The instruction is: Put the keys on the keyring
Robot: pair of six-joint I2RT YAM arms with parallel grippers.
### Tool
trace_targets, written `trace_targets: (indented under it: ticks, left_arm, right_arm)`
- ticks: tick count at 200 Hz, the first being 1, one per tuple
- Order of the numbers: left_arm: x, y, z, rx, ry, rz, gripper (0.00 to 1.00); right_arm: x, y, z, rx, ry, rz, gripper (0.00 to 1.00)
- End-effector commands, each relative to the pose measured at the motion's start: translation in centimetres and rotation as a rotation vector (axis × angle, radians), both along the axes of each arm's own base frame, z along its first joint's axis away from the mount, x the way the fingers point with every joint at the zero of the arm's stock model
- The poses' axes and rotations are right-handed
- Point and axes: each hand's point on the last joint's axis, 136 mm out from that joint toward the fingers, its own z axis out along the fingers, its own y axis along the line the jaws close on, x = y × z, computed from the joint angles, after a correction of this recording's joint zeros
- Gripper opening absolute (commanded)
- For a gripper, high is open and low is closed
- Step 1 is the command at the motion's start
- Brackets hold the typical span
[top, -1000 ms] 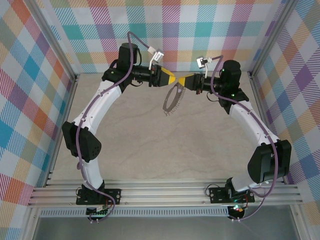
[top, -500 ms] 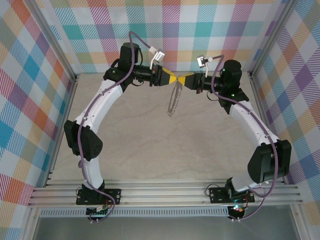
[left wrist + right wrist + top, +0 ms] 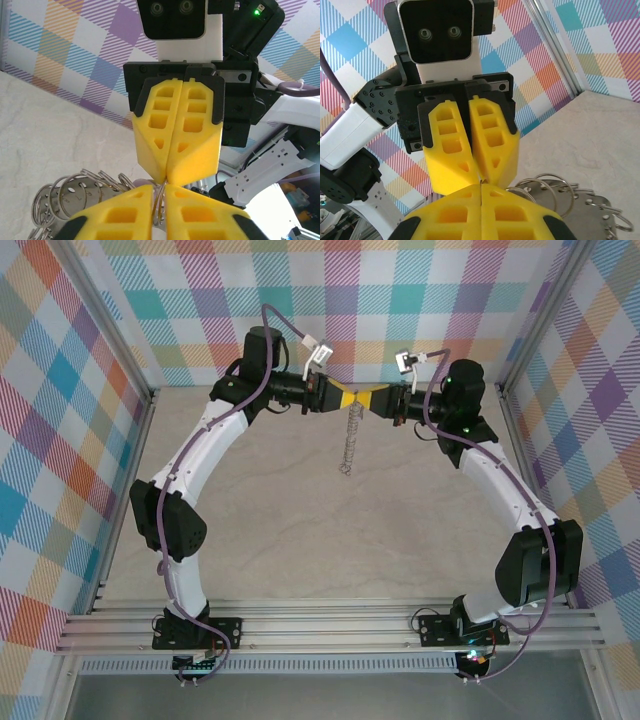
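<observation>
- Left jaws are closing on the keyring [image 3: 348,440] wire, between yellow fingers [image 3: 120,212].
- Right jaws are pressed shut, tip to tip; hold cannot be told.
- Keyring is hung edge-on at 12 o'clock above the surface [image 3: 280,530].

Enclosure walls: left wall [image 3: 50,440], far wall [image 3: 400,300] and right wall [image 3: 600,420] are all covered in pastel plaid of teal, orange, purple and yellow. Silver metal posts [image 3: 110,330] run along the far corners. Tabletop [image 3: 300,530] is pale beige, faintly marbled. Ribbed aluminium rails [image 3: 330,625] span the near edge. Light is even and soft.
</observation>
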Motion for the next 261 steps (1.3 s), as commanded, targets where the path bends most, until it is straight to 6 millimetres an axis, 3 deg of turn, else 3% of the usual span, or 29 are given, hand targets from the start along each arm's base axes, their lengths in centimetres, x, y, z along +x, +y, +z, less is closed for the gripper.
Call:
trace_targets:
  ticks: [1, 11, 48, 62, 89, 134, 210, 261]
  left_arm:
    - [-1.1, -0.7, 1.5, -0.031, -0.035, -0.049, 0.05]
    - [-1.3, -0.9, 1.5, -0.032, -0.035, -0.053, 0.00]
    - [-1.5, -1.3, 1.7, -0.042, -0.039, -0.055, 0.00]
    - [-1.4, -1.3, 2.0, -0.053, -0.043, -0.041, 0.00]
    - [-1.3, -1.1, 3.0, -0.087, -0.069, -0.006, 0.00]
    - [-0.7, -0.6, 4.5, -0.166, -0.079, 0.084, 0.00]
    - [-0.3, 0.5, 7.3, -0.341, -0.036, 0.192, 0.00]
    - [-0.3, 0.5, 7.4, -0.357, -0.023, 0.188, 0.00]
  right_arm:
    - [-0.7, -0.2, 1.3, 0.015, -0.064, 0.009, 0.00]
    - [-0.7, -0.3, 1.3, 0.016, -0.065, 0.009, 0.00]
    - [-0.5, -0.4, 1.4, 0.023, -0.056, -0.017, 0.00]
    - [-0.4, -0.9, 1.7, 0.032, -0.056, -0.042, 0.21]
    - [-0.2, -2.5, 2.5, 0.061, -0.068, -0.116, 0.35]
    - [0.0, -5.1, 2.6, 0.109, -0.067, -0.266, 0.47]
    - [0.6, -6.1, 0.7, 0.131, -0.020, -0.357, 0.51]
    - [0.7, -5.1, 0.1, 0.119, -0.016, -0.361, 0.55]
